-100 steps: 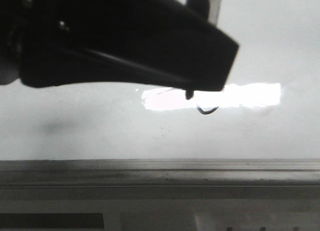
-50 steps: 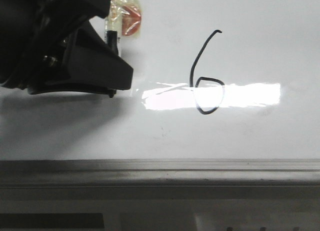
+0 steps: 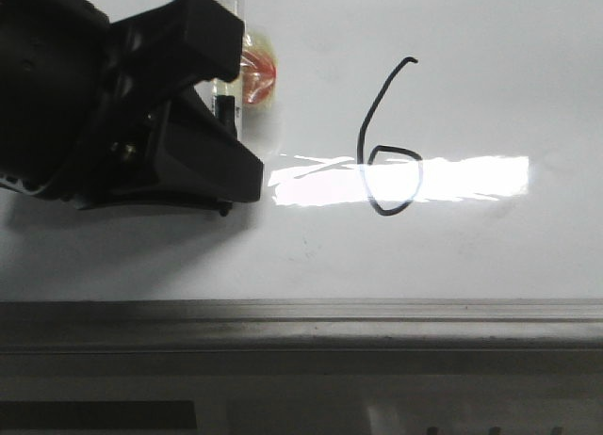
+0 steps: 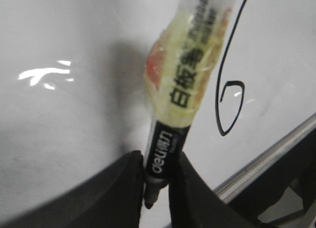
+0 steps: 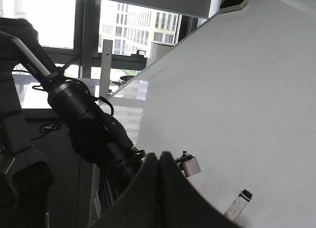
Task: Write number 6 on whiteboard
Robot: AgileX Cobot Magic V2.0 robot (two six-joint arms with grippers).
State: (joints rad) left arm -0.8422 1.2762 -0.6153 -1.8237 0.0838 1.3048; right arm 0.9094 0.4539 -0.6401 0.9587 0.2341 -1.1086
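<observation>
Whiteboard point(image 3: 490, 256): a glossy white-grey board is seen filling most of the front view, with a grey metal edge strip along its near side and a bright rectangular glare across its middle.
Number 6 point(image 3: 388, 143): a thin black line figure is drawn on the whiteboard, hooked at the top of a curved stem, with a small closed loop below that overlaps the glare; it is also seen in the left wrist view point(image 4: 231, 85), beside the marker.
Marker point(image 4: 181, 85): a white barrel with a black printed band and a black tip is shown, wrapped in yellowish and orange tape around the middle; in the front view point(image 3: 256, 72) only the taped part and a short stretch of barrel are visible past the gripper.
Left gripper point(image 3: 221, 138): its black fingers point(image 4: 126, 188) are pressed against the marker's black band from both sides, so the marker is held; it is placed well to the left of the number 6.
Right gripper point(image 5: 159, 161): its two dark fingers are seen meeting with no gap between them and nothing between them, apart from the whiteboard surface.
Window point(image 5: 128, 30): buildings are seen through it behind the board in the right wrist view.
</observation>
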